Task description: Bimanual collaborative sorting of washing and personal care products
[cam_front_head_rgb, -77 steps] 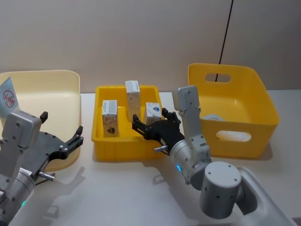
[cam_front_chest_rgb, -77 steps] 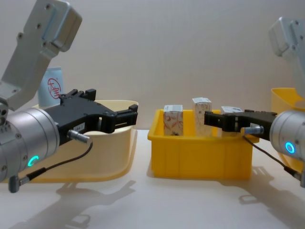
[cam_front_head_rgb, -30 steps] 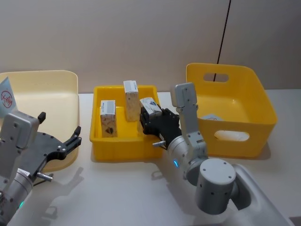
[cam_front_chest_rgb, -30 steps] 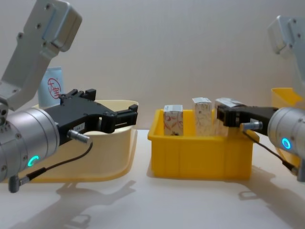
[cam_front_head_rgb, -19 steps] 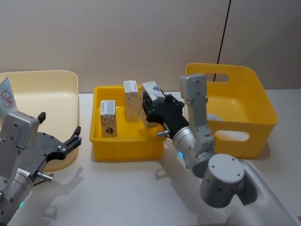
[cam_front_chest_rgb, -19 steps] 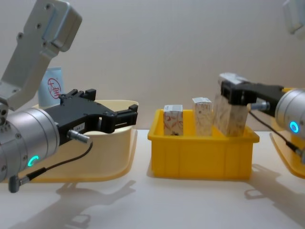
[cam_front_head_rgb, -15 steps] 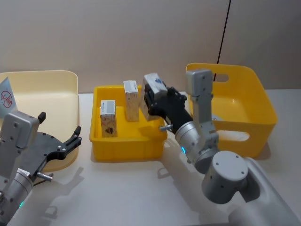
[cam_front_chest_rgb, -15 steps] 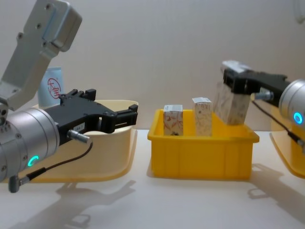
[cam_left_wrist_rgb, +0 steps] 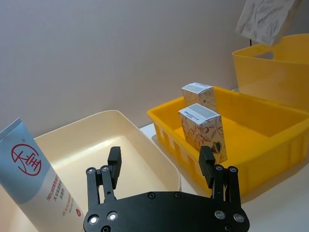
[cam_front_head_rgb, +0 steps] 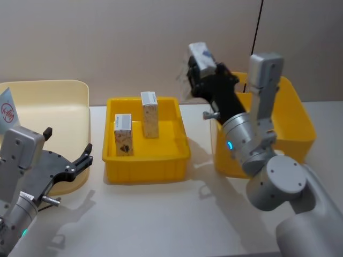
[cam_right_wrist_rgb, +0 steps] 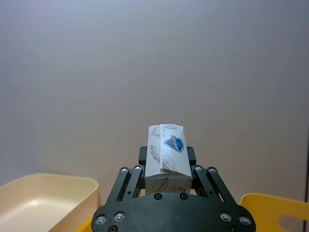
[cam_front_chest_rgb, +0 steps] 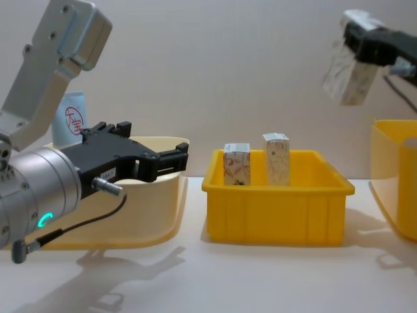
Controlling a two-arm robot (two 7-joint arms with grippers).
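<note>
from the head, we see our right gripper (cam_front_head_rgb: 201, 67) up high at about 1 o'clock, pinching a white box (cam_front_head_rgb: 201, 58). it hangs in the air between the small yellow tray (cam_front_head_rgb: 147, 160) and the big yellow bin (cam_front_head_rgb: 300, 115). two more boxes stand in the tray: one (cam_front_head_rgb: 124, 134) at 9 o'clock in it, one (cam_front_head_rgb: 149, 113) near the middle back. our left gripper (cam_front_head_rgb: 69, 152) waits at 8 o'clock, spread wide, beside the cream bin (cam_front_head_rgb: 48, 96).

from our left wrist, the fingers (cam_left_wrist_rgb: 113, 166) are spread with nothing between them. a blue tube (cam_left_wrist_rgb: 36, 179) with a red circle stands in the cream bin (cam_left_wrist_rgb: 120, 154). the two boxes (cam_left_wrist_rgb: 203, 128) stand in the tray (cam_left_wrist_rgb: 270, 140).

from our right wrist, the fingers (cam_right_wrist_rgb: 128, 181) press on both sides of the box (cam_right_wrist_rgb: 166, 154).

from the chest, the held box (cam_front_chest_rgb: 348, 72) is tilted at 2 o'clock, well above the tray (cam_front_chest_rgb: 277, 212). the tube (cam_front_chest_rgb: 71, 117) peeks out at 9 o'clock.
</note>
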